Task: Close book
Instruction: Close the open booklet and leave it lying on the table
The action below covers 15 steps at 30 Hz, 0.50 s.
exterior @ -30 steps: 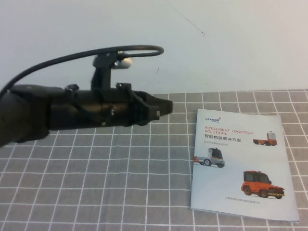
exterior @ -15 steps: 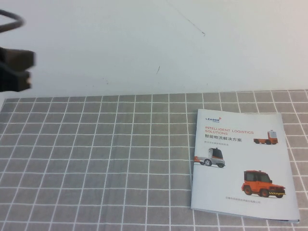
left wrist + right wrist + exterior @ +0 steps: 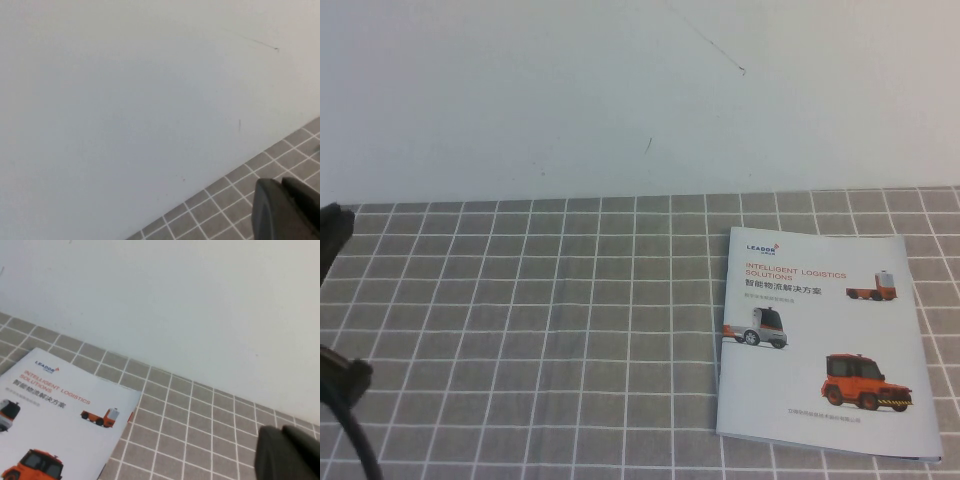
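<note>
Now that the left claw (image 3: pixel 283 202) has retreated to frame left, closed and empty like the right claw (image 3: pixel 283 445) hovering near the white paper booklet with orange vehicles (image 3: pixel 825 345), that booklet lies closed at lower right on the grey checked surface (image 3: pixel 520 330), so the task appears complete.

left arm (image 3: pixel 340 382): at worktop (image 3: pixel 570 330) left edge | left claw (image 3: pixel 283 186): near left edge | right claw (image 3: pixel 281 432): to the right of the booklet
</note>
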{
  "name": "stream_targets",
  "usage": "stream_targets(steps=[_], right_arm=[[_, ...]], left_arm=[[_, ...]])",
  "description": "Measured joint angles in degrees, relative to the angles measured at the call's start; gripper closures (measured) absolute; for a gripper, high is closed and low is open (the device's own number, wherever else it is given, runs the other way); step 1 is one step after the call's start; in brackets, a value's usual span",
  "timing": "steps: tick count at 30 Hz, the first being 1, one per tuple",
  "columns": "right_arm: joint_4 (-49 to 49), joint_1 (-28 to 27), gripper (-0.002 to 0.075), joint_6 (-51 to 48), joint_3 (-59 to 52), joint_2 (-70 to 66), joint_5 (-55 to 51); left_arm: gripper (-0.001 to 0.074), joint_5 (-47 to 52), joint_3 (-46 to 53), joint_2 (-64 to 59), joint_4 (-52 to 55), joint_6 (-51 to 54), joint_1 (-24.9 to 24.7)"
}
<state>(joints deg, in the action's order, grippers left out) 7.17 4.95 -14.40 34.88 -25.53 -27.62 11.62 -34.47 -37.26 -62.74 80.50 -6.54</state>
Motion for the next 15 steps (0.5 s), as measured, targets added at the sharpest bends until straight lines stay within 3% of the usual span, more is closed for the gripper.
stream_targets(steps=[9, 15], right_arm=[[-10.4, 0.0, 0.0729, -11.2, -11.3, 14.8, -0.8], [-19.9, 0.0, 0.0729, -22.2, -15.8, 21.7, -4.3]], left_arm=[[0.0738, -0.9, 12.1, 9.1, -8.6, 3.1, -2.9], [0.0738, -4.1, 14.1, 12.5, -18.1, 13.9, -2.9]])
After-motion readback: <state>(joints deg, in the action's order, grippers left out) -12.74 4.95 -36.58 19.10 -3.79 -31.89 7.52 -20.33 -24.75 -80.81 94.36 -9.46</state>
